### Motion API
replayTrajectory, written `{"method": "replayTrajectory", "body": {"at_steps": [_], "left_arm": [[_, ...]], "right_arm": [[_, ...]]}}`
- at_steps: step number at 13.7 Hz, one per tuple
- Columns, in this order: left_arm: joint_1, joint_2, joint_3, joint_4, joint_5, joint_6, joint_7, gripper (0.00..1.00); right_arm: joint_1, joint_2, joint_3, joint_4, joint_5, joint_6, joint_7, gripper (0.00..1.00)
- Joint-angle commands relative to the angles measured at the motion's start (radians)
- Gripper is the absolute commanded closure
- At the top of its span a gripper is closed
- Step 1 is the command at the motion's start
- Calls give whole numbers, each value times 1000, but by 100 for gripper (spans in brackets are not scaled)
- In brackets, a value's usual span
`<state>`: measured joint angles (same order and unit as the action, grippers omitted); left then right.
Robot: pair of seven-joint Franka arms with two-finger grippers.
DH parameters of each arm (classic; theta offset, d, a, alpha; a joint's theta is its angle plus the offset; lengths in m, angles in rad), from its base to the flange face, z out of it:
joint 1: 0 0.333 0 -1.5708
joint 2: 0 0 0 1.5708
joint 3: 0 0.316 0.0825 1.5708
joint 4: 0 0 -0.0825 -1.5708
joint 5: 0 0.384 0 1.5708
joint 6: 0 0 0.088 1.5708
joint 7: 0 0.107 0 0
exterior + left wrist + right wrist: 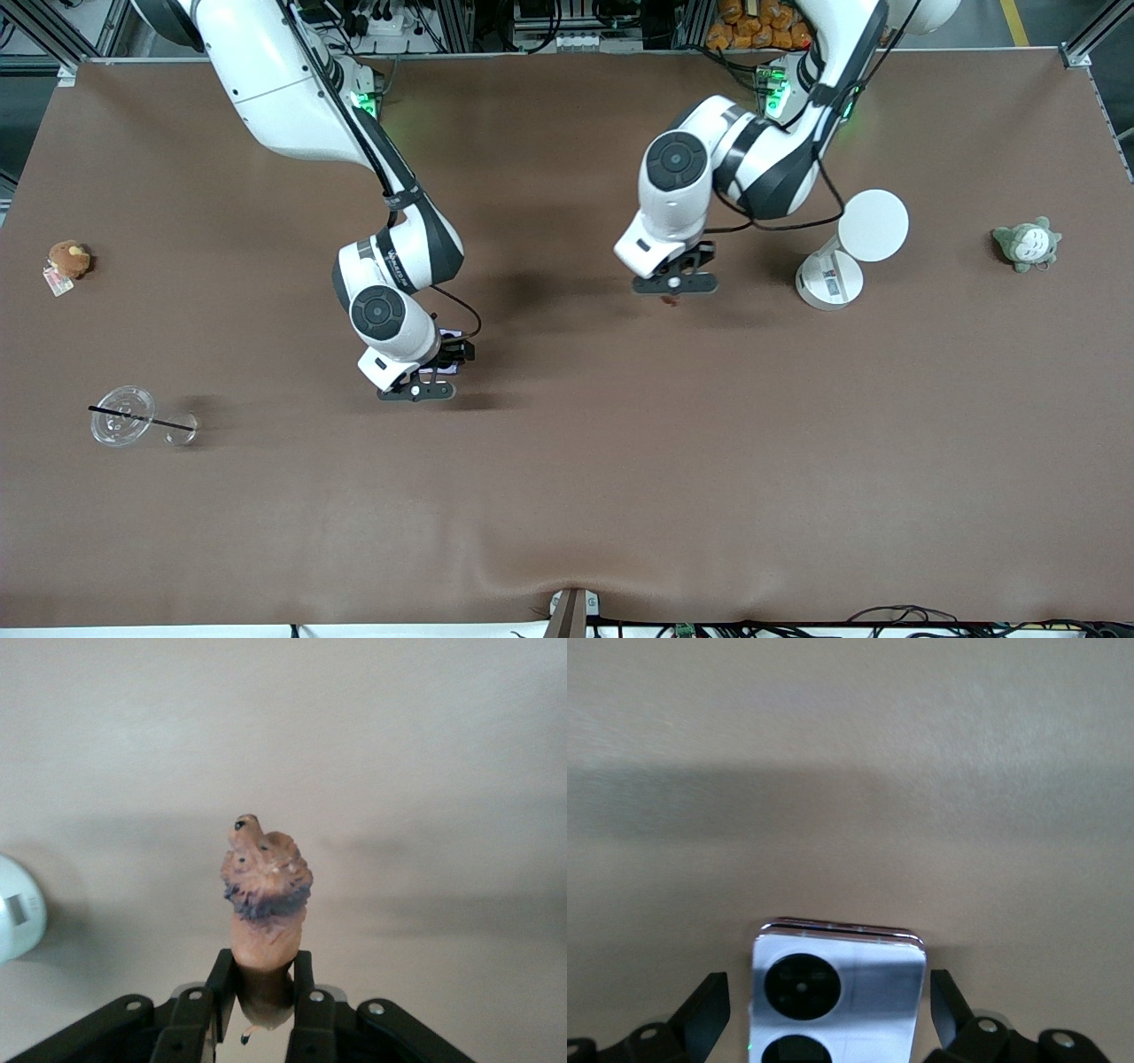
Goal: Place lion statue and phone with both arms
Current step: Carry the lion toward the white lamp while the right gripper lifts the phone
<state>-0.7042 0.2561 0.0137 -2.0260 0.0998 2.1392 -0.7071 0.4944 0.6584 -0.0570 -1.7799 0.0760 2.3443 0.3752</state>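
The left pincer (263, 1014) hangs over mid-worktop (567, 496), clamped on the small reddish-brown lion statue (264, 904). The right pincer (830, 1010) stands spread wide, its fingers (709, 1005) apart from the pale lavender folded phone (859, 988) with 2 black camera circles between them.

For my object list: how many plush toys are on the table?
2. The brown plush lies at the right arm's end of the table; the grey-green plush lies at the left arm's end. The arms may hide more.
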Motion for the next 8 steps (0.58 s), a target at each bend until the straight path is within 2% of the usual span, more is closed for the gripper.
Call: {"method": "replayTrajectory", "body": {"at_steps": [1, 5, 8], "left_arm": [[49, -101, -11, -147, 53, 53, 30, 100], [135, -175, -14, -337, 54, 244, 90, 100], [244, -221, -17, -421, 55, 291, 214, 100]], "right_arm": [[19, -10, -7, -18, 1, 13, 59, 0], [19, -10, -9, -30, 1, 12, 60, 0], [27, -10, -9, -42, 1, 12, 103, 0]]}}
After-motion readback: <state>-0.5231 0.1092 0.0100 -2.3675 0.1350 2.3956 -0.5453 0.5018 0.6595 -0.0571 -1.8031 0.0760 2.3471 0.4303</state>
